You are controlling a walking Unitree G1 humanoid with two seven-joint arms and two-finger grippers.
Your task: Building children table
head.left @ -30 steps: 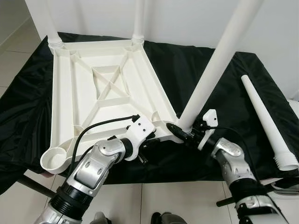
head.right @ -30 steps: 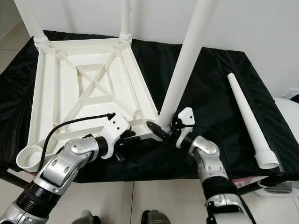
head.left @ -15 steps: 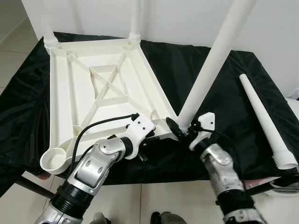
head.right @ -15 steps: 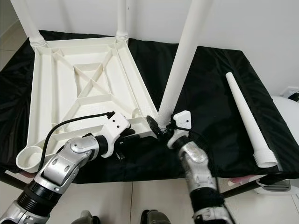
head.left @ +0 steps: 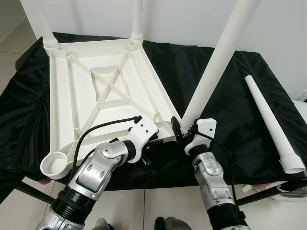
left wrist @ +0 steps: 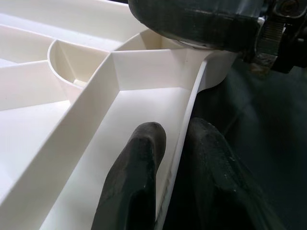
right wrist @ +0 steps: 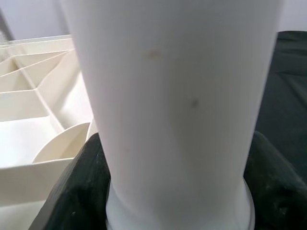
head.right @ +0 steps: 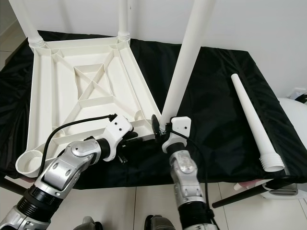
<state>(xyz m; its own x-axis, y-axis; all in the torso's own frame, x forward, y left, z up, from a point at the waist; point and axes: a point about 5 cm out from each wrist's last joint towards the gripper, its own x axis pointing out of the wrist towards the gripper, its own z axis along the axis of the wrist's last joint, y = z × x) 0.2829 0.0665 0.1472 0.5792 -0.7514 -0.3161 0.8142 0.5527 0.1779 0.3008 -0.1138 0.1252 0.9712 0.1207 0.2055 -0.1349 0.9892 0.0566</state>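
Observation:
The white table top [head.left: 81,96] lies upside down on a black-clothed table, with two legs [head.left: 137,19] standing in its far corners. A third white leg [head.left: 216,62] leans with its base at the near right corner socket. My right gripper [head.left: 181,134] is shut on that base; black fingers [right wrist: 72,191] flank the leg [right wrist: 177,96] in the right wrist view. My left gripper [head.left: 152,140] pinches the top's near rim, one finger [left wrist: 139,182] inside the rim wall [left wrist: 184,124], the other outside. A fourth leg [head.left: 271,124] lies loose on the cloth at the right.
The near left corner socket [head.left: 55,165] stands open and hangs past the black cloth [head.left: 230,100]. Tiled floor [head.left: 153,206] shows below the table's front edge. A white wall [head.left: 182,19] rises just behind the table.
My right forearm has swung left and now comes up from beneath the leg's base, with the gripper still shut on it. The left arm holds its place.

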